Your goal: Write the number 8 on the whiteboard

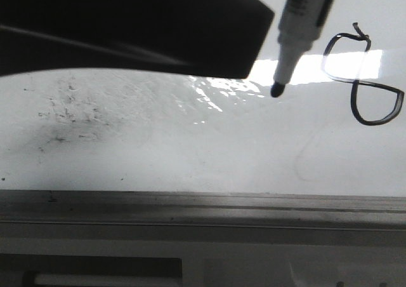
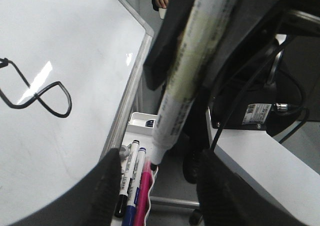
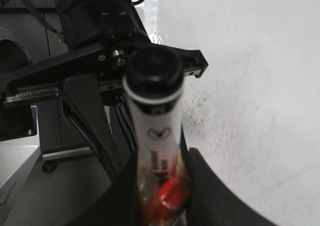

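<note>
Black 8 (image 1: pixel 361 79) done on the whiteboard (image 1: pixel 190 147).
My end effector (image 3: pixel 160 196) grips the marker (image 1: pixel 298 33); its tip beside the 8 could streak it.

In the front view we see the whiteboard (image 1: pixel 158 153) filling most of the frame, its metal edge strip (image 1: pixel 203 207) running along at six o'clock. The number 8 (image 1: pixel 361 77) sits on the board at about two o'clock from centre. A marker (image 1: pixel 298 33) comes down from twelve o'clock, its tip just beside the figure, at the figure's nine o'clock. Smudge specks (image 1: pixel 66 119) lie at nine o'clock, well apart from the figure. In the left wrist view, spare markers (image 2: pixel 134 178) lie side by side in a tray (image 2: pixel 142 122) beside the board's edge.
</note>
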Available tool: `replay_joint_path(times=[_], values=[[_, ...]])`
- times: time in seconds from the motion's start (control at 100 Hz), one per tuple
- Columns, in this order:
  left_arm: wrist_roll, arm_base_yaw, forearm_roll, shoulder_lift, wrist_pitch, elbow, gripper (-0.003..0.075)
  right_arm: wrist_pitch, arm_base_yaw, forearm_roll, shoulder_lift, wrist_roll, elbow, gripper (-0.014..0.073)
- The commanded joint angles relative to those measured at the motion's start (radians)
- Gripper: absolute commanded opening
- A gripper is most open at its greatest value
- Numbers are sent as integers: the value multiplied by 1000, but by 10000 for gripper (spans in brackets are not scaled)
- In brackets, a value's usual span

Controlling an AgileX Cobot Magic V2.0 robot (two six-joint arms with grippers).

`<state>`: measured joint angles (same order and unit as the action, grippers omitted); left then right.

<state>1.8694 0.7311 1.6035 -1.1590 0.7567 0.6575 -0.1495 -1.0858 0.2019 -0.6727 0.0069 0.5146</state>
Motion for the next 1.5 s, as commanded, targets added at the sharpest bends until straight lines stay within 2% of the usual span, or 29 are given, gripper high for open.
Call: replay_joint_path(times=[0.0, 0.25, 0.66, 0.73, 0.89, 0.97, 1.07, 1.14, 1.24, 1.29, 1.34, 1.49], values=[[26, 6, 90, -3, 36, 33, 304, 94, -3, 11, -3, -7, 34, -71], [104, 8, 144, -95, 154, 33, 294, 91, -3, 9, -38, -7, 34, -71], [104, 8, 153, -114, 167, 33, 289, 113, -3, -15, -111, -7, 34, -71], [104, 8, 153, -114, 167, 33, 238, 119, -3, -15, -113, -7, 34, -71], [104, 8, 153, -114, 167, 33, -16, 124, -3, -17, -113, -7, 34, -71], [104, 8, 153, -114, 167, 33, -20, 122, -3, -17, -113, -7, 34, -60], [104, 8, 153, -114, 170, 33, -20, 117, -3, -37, -124, 2, 34, 48], [104, 8, 153, -114, 175, 33, -20, 111, -3, -57, -123, 2, 34, 210], [104, 6, 177, -114, 175, 25, -20, 96, -3, -59, -123, 2, 34, 492], [104, 1, 184, -109, 180, 16, -20, 76, 1, -59, -110, 2, 34, 581], [104, -14, 196, -102, 197, -1, -20, 50, 12, -59, -91, 2, 34, 617], [102, -65, 250, -47, 202, -75, -20, -42, 61, -63, 24, 14, 34, 617]])
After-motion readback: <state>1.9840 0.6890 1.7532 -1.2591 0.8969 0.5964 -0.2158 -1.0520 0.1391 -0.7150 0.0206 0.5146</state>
